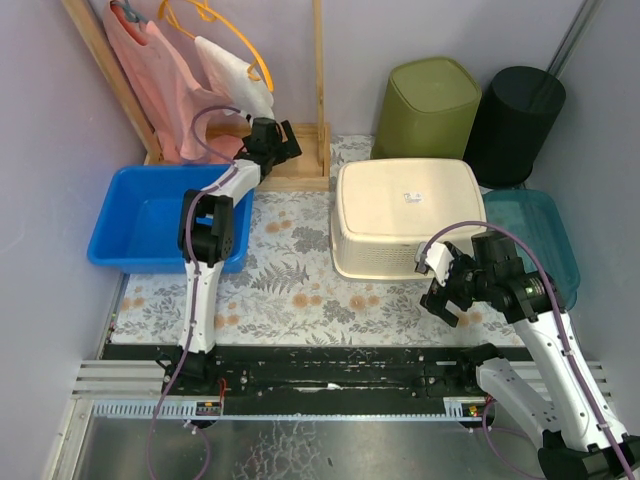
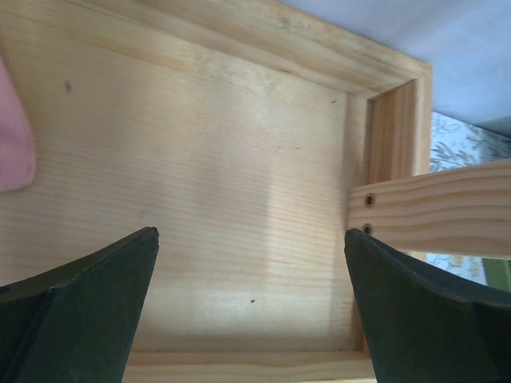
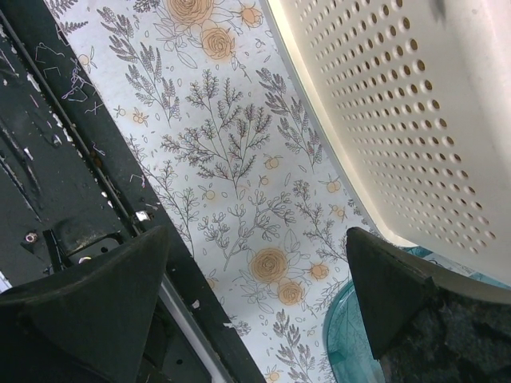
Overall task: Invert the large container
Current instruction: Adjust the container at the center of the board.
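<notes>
I judge the large cream perforated plastic basket (image 1: 405,215) on the floral mat (image 1: 290,285) already bottom-up, so my right gripper (image 1: 437,288) and left gripper (image 1: 287,138), both wide open and empty, need only clear away.

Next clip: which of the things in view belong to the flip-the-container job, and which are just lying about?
Job: cream perforated container, base up at mid-table; right gripper, open, by its near corner; left gripper, open, over the wooden rack.
Lying about: blue bin; teal bin; green bin; black bin; hung clothes.
</notes>
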Action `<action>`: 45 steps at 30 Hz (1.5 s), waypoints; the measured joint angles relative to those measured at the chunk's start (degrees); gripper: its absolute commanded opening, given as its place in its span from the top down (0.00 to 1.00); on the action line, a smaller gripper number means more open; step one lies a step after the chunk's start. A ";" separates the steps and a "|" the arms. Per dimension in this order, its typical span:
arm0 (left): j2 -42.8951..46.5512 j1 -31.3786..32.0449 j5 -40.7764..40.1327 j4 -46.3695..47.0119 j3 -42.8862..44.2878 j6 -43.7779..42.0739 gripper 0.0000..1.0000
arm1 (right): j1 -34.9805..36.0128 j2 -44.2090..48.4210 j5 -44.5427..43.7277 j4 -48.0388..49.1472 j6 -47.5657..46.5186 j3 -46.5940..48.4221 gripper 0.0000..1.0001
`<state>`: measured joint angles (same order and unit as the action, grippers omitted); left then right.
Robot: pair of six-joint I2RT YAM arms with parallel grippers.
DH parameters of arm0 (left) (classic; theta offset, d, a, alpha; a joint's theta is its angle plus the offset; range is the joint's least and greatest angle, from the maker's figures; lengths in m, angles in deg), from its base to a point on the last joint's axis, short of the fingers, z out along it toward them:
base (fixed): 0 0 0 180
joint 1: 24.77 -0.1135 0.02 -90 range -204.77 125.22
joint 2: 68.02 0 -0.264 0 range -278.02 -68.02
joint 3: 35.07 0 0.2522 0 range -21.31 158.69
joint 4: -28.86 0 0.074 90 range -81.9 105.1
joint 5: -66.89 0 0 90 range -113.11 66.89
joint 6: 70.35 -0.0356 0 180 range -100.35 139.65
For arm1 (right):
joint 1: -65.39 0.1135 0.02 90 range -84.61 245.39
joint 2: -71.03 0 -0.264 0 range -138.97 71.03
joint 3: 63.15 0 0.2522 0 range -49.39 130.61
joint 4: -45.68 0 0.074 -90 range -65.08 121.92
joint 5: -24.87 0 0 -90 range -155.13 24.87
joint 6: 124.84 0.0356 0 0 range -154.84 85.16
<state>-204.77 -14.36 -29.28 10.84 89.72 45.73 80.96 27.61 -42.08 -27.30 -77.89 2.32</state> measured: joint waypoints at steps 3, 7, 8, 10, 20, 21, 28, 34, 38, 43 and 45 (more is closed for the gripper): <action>-1.51 0.00 2.05 -0.20 2.34 1.11 0.00 | -0.07 -0.09 0.00 -0.04 0.00 0.02 0.01; -3.02 0.15 5.22 -0.48 3.82 2.69 0.00 | -0.39 -0.09 0.02 -0.13 0.00 0.50 0.01; -3.48 0.26 5.90 -0.61 4.17 2.86 0.00 | -0.44 -0.09 0.02 -0.15 0.00 0.66 0.01; -4.81 0.48 6.91 -0.74 5.55 3.50 0.00 | -0.70 -0.09 0.04 -0.33 0.00 0.96 0.01; -9.16 2.69 12.63 -3.48 11.10 4.07 0.00 | -2.84 -0.90 0.61 -1.11 0.00 2.54 0.01; -8.83 2.69 12.59 -3.65 11.04 3.37 0.00 | -2.91 -1.11 0.63 -1.18 0.02 2.56 0.01; 7.13 -1.07 17.75 -5.20 -0.07 -3.93 0.00 | -2.99 -2.95 3.06 -2.29 -0.33 2.78 0.01; 17.97 -7.56 25.22 -14.01 12.98 -13.51 0.06 | -2.99 -2.51 4.48 -2.40 -0.50 2.78 0.01; 18.10 -6.49 41.94 -17.00 25.99 -15.52 0.17 | -2.99 -1.11 4.48 -2.03 -0.48 2.21 0.01; 12.46 -3.61 63.17 -6.60 31.21 -3.02 0.33 | -2.99 -0.07 4.02 -2.38 -0.39 0.92 0.01; 9.14 -2.95 69.44 2.60 28.68 6.67 0.34 | -2.99 0.17 3.87 -2.36 -0.39 0.92 0.01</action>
<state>-195.63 -17.31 40.16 13.45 118.39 52.40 77.96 27.79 -38.21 -29.66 -78.28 3.23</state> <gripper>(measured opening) 0.718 0.993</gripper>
